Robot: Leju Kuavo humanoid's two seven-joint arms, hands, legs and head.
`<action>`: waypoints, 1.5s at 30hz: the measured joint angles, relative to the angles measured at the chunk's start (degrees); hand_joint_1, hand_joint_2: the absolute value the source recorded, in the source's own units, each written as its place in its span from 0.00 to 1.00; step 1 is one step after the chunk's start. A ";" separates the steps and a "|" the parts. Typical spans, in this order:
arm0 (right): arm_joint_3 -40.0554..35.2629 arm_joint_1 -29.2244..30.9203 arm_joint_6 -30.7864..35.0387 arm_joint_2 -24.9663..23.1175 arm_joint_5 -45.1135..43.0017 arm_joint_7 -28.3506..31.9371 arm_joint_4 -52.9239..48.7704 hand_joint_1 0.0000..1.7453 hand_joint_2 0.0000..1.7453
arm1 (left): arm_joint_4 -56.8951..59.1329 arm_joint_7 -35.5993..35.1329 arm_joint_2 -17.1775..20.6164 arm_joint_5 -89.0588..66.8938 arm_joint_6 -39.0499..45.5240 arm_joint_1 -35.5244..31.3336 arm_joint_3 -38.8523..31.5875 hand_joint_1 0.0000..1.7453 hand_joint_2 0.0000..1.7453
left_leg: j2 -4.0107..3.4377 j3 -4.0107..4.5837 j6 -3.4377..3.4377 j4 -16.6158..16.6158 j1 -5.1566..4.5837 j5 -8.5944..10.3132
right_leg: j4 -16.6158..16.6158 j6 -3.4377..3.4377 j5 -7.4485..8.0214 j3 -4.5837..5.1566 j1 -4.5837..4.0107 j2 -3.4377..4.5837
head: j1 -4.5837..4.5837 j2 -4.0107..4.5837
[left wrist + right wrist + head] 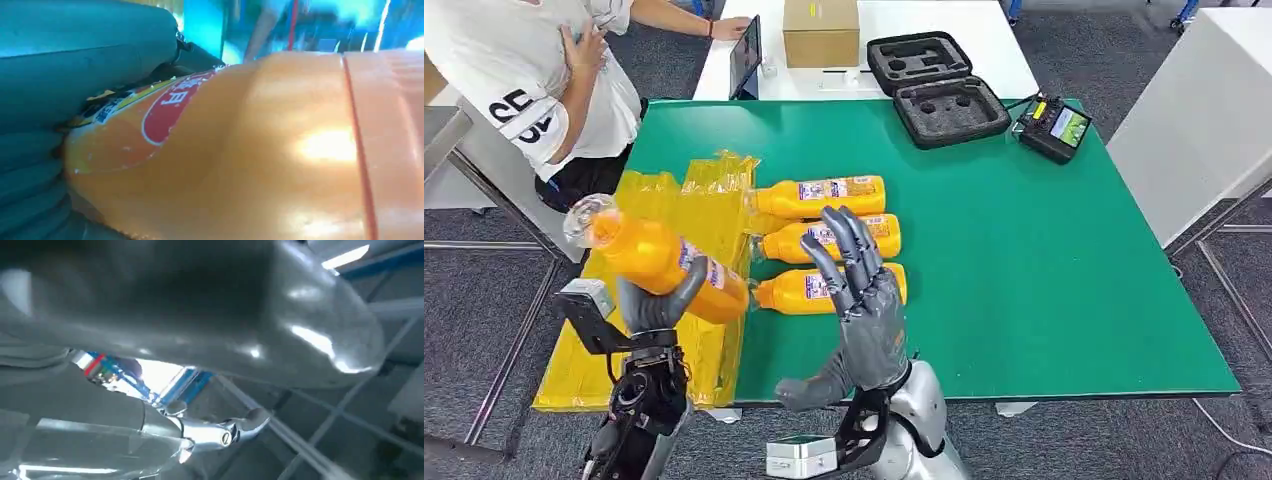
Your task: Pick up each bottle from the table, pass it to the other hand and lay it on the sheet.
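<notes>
Orange bottles, a yellow sheet and a green table, seen from above.
The table top [1044, 250] is plain deep green. The sheet [674, 215] is translucent yellow. Four bottles are orange with white, purple-printed labels: three [819, 196] [876, 232] [789, 290] lie flat, one [659, 258] is held by the dark grey left hand [656, 305]. The right hand [864, 300] is grey too. A cardboard box [821, 32] is brown, a foam-lined case [936, 85] black.
</notes>
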State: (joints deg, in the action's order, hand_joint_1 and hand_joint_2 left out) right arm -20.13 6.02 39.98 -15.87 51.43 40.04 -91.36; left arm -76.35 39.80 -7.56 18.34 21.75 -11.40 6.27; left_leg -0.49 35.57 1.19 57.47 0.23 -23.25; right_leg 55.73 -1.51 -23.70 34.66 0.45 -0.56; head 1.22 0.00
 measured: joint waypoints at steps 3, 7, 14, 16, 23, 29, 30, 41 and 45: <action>0.57 -0.32 0.00 0.00 0.47 0.00 -1.56 0.00 0.00 | -1.46 0.15 0.11 -1.34 2.45 0.54 -1.59 0.94 1.00 | 0.05 0.01 0.01 0.00 0.00 0.01 | 0.00 0.00 0.00 -0.02 0.00 -0.06 | -0.02 0.00; 0.68 -0.42 0.00 -0.02 0.83 0.00 -2.69 0.00 0.00 | -3.14 0.31 0.11 -3.82 4.80 0.80 -3.49 1.00 1.00 | 0.03 0.01 0.00 0.00 0.00 0.01 | 0.00 0.00 0.00 -0.01 0.00 -0.04 | 0.00 0.00; 0.65 -0.44 0.00 -0.02 -1.73 0.00 -2.97 0.00 0.00 | -5.48 -0.32 1.40 -20.67 11.20 0.71 -5.26 1.00 1.00 | 0.03 0.00 0.00 0.00 0.00 0.01 | 0.00 0.00 0.00 0.01 -0.01 -0.05 | 0.00 0.00; 0.65 -0.46 0.00 -0.02 -2.19 -0.02 -2.97 0.00 0.00 | -3.93 -4.58 3.39 -32.45 13.40 -0.64 -4.41 1.00 1.00 | 0.03 0.00 -0.01 0.00 0.00 0.02 | 0.00 0.01 -0.01 0.02 -0.01 -0.06 | 0.00 0.00; 0.44 -0.39 0.00 0.00 -4.02 0.00 -2.90 0.00 0.00 | 7.22 -25.43 11.00 -74.40 9.76 -7.76 0.09 1.00 1.00 | -0.03 0.00 -0.09 0.00 0.02 0.11 | 0.01 0.09 0.08 0.07 -0.04 0.04 | -0.02 0.00; -1.16 0.45 -0.02 0.28 -6.34 0.00 -1.18 0.00 0.00 | 21.21 -31.08 14.67 -91.28 4.65 -15.50 3.61 1.00 1.00 | -0.03 0.00 -0.09 0.00 0.01 0.12 | 0.02 0.16 0.13 0.07 -0.04 0.05 | -0.02 0.00; -1.40 0.62 0.00 0.33 -6.67 -0.02 -0.89 0.00 0.00 | 23.31 -31.43 14.82 -92.35 4.08 -16.48 4.00 1.00 1.00 | -0.03 0.01 -0.09 0.00 0.01 0.13 | 0.02 0.16 0.13 0.07 -0.04 0.05 | -0.02 0.00; -3.83 1.48 -0.02 0.81 -9.42 0.00 2.04 0.00 0.00 | 36.92 -33.46 15.69 -96.76 1.55 -21.29 7.26 1.00 1.00 | -0.02 0.05 -0.09 0.00 0.01 0.12 | 0.02 0.15 0.12 0.09 -0.04 0.04 | -0.02 0.00; -3.94 1.54 -0.02 0.83 -9.42 -0.02 2.56 0.00 0.00 | 38.43 -33.46 15.76 -96.76 1.53 -21.75 7.81 1.00 1.00 | -0.02 0.05 -0.09 0.00 0.01 0.13 | 0.02 0.16 0.12 0.08 -0.04 0.04 | -0.02 0.00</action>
State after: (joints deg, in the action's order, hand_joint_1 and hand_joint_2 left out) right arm -24.06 7.56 39.95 -15.04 42.01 40.02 -88.80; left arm -37.92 6.34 8.20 -78.42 23.28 -33.15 14.08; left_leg -0.52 35.62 1.10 57.47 0.24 -23.13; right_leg 55.75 -1.35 -23.58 34.74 0.41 -0.52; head 1.20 0.00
